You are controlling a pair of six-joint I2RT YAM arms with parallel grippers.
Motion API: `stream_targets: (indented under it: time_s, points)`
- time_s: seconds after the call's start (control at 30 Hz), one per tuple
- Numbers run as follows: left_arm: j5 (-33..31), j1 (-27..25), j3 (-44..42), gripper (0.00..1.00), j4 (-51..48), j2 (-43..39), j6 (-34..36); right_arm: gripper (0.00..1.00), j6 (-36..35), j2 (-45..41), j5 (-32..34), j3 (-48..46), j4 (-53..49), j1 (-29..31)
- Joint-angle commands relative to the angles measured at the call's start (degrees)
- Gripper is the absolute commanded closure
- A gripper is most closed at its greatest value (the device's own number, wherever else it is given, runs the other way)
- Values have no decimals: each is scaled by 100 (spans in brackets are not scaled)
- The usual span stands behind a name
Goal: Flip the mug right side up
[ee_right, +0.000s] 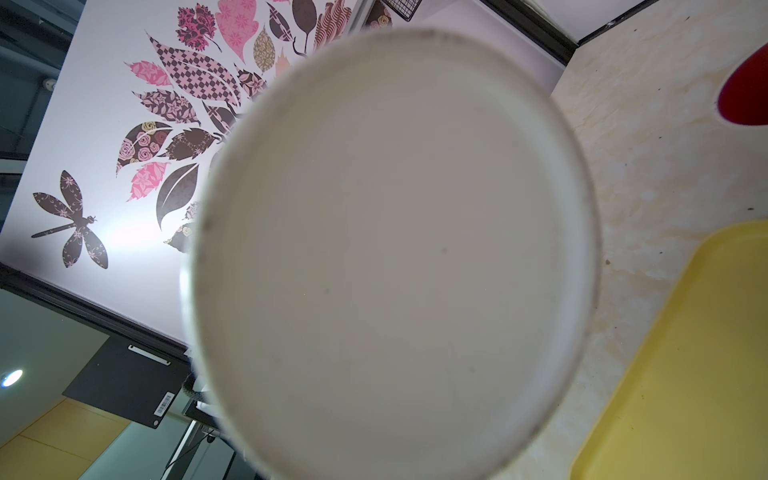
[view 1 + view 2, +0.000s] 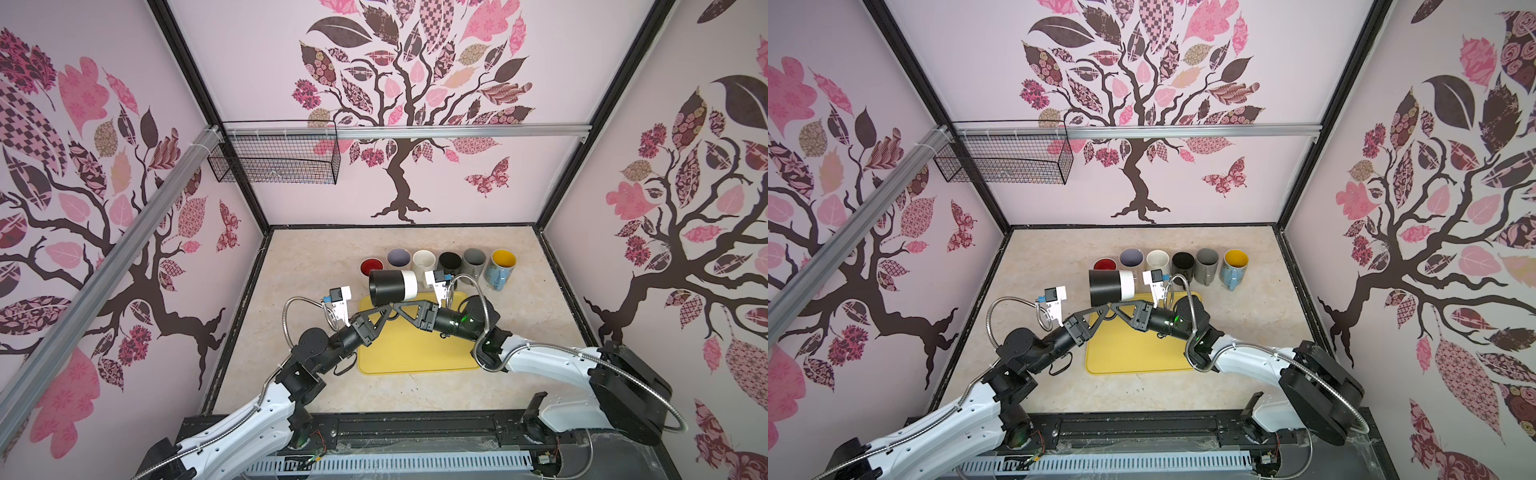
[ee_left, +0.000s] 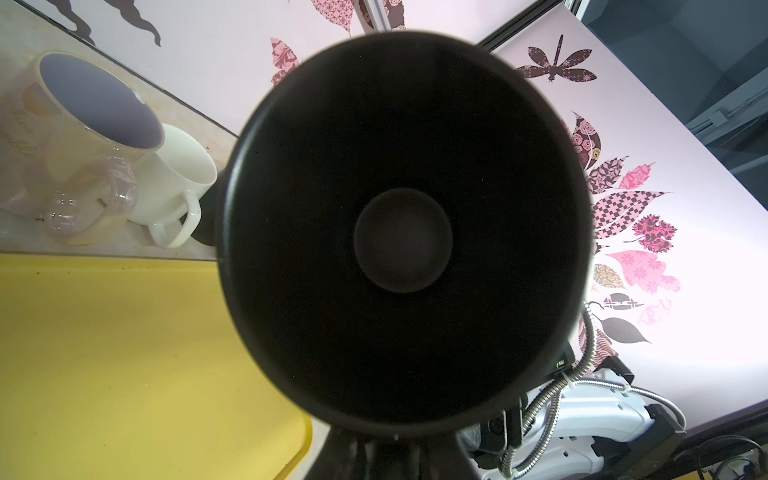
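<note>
Hanging where, the black-and-white mug (image 2: 392, 286)?

— Sideways in the air over the yellow tray (image 2: 415, 353), mouth to the left in both top views.

— And the wrist views?

— Left shows its dark inside (image 3: 403, 232), right its white base (image 1: 395, 249). The right end effector (image 2: 398, 306) is clenched under it. The left end effector (image 2: 384, 311) touches there, grip unclear. The row of six mugs (image 2: 424, 262) stands just behind, with bare surface (image 2: 316, 270) to the left.

mug (image 2: 392, 284) | black, white base | sideways, seemingly aloft | mouth leftward
</note>
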Motion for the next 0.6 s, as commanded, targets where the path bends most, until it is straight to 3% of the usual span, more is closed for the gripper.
stream_targets:
  time_s: [0.0, 0.07, 0.17, 0.4, 0.57]
  points:
    - [-272, 126, 220, 100, 151, 15, 213, 93, 8, -11, -483, 315, 691, 171]
    - [-321, 124, 272, 100, -64, -82, 349, 66, -171, -126, -429, 371, 305, 174]
    - [-521, 135, 426, 100, -602, -322, 656, 46, -519, -385, -268, 398, -393, 171]
    - [-1342, 277, 1185, 100, -2614, -732, 1484, 38, -1115, -1207, 300, -24, -1552, 175]
    - [-2135, 545, 2410, 100, -4658, -75, 2291, 37, -1488, -1689, 923, -86, -3075, 170]
